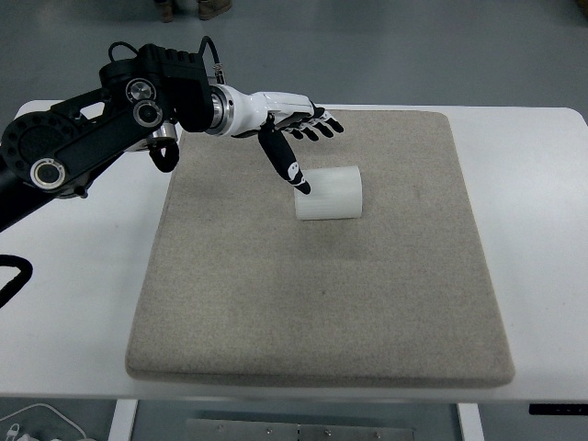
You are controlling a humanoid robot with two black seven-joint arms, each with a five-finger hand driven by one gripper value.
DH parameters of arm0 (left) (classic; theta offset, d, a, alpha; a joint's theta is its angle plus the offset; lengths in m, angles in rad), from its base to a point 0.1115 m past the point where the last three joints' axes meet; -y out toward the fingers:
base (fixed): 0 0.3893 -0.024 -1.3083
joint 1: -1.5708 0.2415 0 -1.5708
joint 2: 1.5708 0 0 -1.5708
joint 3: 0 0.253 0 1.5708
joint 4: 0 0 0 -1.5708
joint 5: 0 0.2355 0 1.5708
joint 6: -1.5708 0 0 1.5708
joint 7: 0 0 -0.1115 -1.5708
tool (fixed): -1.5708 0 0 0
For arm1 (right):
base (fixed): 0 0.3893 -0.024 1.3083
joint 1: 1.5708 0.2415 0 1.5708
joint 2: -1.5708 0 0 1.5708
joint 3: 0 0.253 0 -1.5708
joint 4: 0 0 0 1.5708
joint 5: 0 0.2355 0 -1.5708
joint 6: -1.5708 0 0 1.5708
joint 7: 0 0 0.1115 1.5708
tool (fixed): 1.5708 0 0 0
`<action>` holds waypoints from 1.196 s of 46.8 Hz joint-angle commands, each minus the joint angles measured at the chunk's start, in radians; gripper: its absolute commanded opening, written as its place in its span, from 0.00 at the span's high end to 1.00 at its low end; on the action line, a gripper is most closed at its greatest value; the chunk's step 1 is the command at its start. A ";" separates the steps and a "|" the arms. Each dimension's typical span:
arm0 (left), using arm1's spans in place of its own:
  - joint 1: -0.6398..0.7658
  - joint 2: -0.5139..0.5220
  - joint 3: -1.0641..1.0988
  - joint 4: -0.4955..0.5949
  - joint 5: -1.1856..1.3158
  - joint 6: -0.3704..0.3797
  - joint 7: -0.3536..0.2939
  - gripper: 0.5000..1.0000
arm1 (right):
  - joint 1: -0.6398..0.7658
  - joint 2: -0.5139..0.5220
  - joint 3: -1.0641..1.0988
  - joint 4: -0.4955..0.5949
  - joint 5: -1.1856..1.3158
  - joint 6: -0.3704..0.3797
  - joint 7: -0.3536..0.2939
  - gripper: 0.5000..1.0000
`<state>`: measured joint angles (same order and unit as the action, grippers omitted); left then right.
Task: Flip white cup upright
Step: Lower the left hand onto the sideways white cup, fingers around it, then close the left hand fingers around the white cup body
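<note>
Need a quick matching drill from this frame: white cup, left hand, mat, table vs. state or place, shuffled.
Things:
1. white cup
2. left hand
3. grey mat
4. white table

States or places:
A. spread flat on the table, carrying the cup
B. lying on its side
C. open, fingers spread, thumb reaching down toward the cup's left end
D. underneath everything, showing around the mat

Pairs: 1-B, 2-C, 3-A, 4-D

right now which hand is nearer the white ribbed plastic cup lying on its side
Left. The left hand is open, thumb tip over the white ribbed plastic cup at its left end. The right hand is out of view.
</note>
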<state>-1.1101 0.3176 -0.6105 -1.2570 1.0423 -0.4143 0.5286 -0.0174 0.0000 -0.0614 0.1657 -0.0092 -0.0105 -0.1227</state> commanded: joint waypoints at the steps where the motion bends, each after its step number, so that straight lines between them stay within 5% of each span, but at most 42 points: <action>1: 0.001 -0.012 0.000 0.016 0.021 0.000 0.001 0.03 | -0.001 0.000 0.000 0.000 0.000 0.000 0.000 0.14; 56: 0.009 -0.242 0.032 0.251 0.157 0.022 -0.038 0.06 | 0.001 0.000 0.000 0.000 0.000 0.000 0.000 0.14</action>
<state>-1.1014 0.0790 -0.5787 -1.0122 1.1996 -0.3938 0.4926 -0.0173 0.0000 -0.0614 0.1657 -0.0092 -0.0106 -0.1227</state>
